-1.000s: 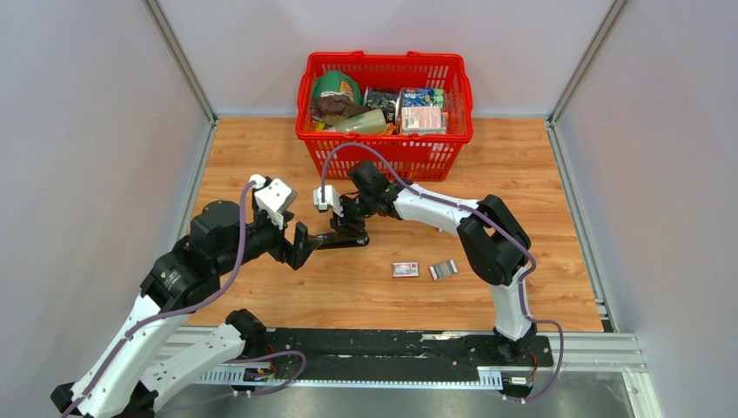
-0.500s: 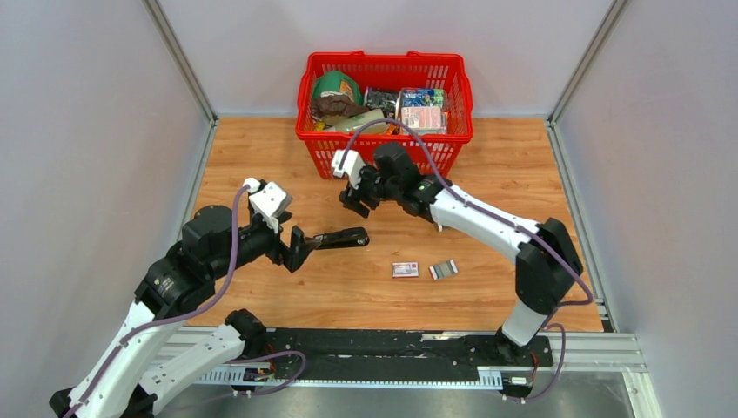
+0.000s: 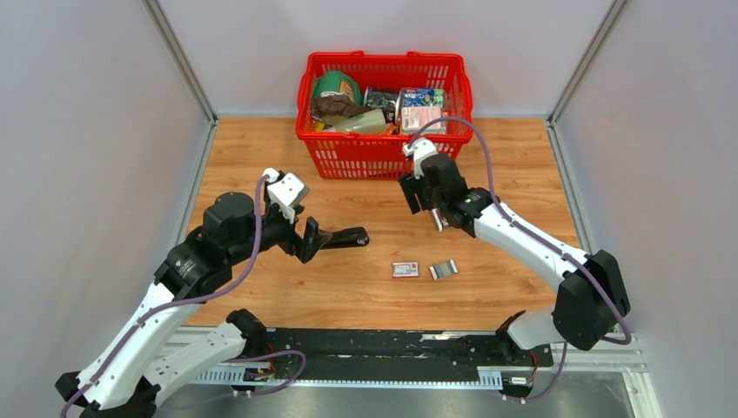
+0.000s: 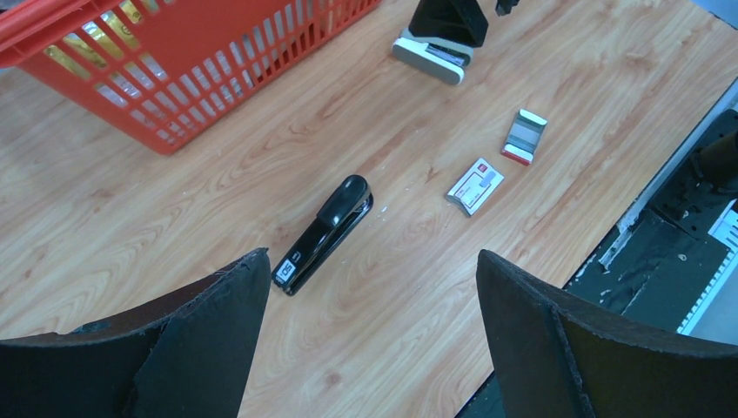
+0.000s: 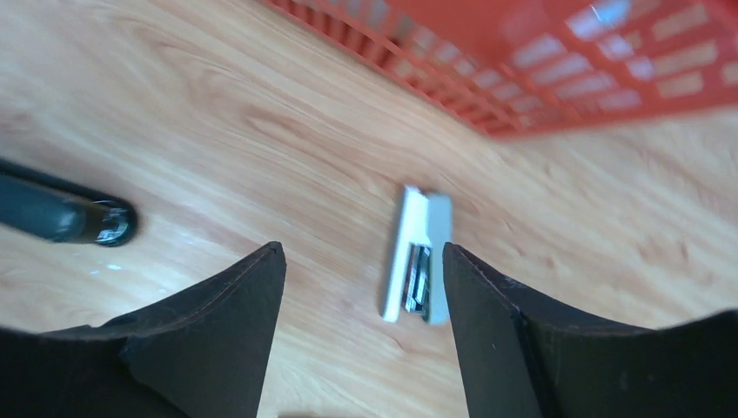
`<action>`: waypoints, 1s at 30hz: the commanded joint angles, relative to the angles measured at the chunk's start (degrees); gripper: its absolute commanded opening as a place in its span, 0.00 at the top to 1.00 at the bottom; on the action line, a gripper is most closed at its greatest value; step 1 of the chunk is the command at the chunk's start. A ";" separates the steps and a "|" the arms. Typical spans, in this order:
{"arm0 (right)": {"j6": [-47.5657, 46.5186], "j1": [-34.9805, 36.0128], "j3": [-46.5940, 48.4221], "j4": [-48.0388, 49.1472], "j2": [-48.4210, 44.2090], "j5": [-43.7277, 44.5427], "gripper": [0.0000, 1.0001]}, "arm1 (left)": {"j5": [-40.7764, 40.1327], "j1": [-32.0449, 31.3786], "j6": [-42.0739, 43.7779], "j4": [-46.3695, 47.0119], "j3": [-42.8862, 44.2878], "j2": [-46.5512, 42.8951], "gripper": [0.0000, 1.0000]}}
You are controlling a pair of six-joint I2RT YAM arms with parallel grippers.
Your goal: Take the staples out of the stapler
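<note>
The black stapler [image 3: 345,237] lies flat and closed on the wooden table; in the left wrist view it [image 4: 325,232] sits just ahead of my left finger. My left gripper [image 3: 310,240] is open and empty [image 4: 372,258], well above the table and not holding the stapler. My right gripper [image 3: 420,202] is open and empty [image 5: 362,249], in front of the red basket, well right of the stapler. Under it lies a small white elongated piece [image 5: 416,258] with metal staples showing inside, also seen in the left wrist view [image 4: 431,57]. The stapler's tip [image 5: 87,219] shows at that view's left.
A red basket [image 3: 384,155] full of groceries stands at the back. A small flat labelled box [image 3: 405,270] and a grey and white staple box [image 3: 444,269] lie near the front middle. Grey walls close in both sides, and a black rail [image 3: 383,344] runs along the front edge.
My right gripper left the stapler and swung right, along the basket's front. The stapler now lies closed on the table. My left arm shifted slightly right, its fingers open high above the table.
</note>
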 commanded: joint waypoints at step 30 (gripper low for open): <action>14.55 -7.85 -0.32 -3.47 17.93 0.74 0.64 | 2.23 -0.08 2.17 5.32 -3.93 2.39 0.05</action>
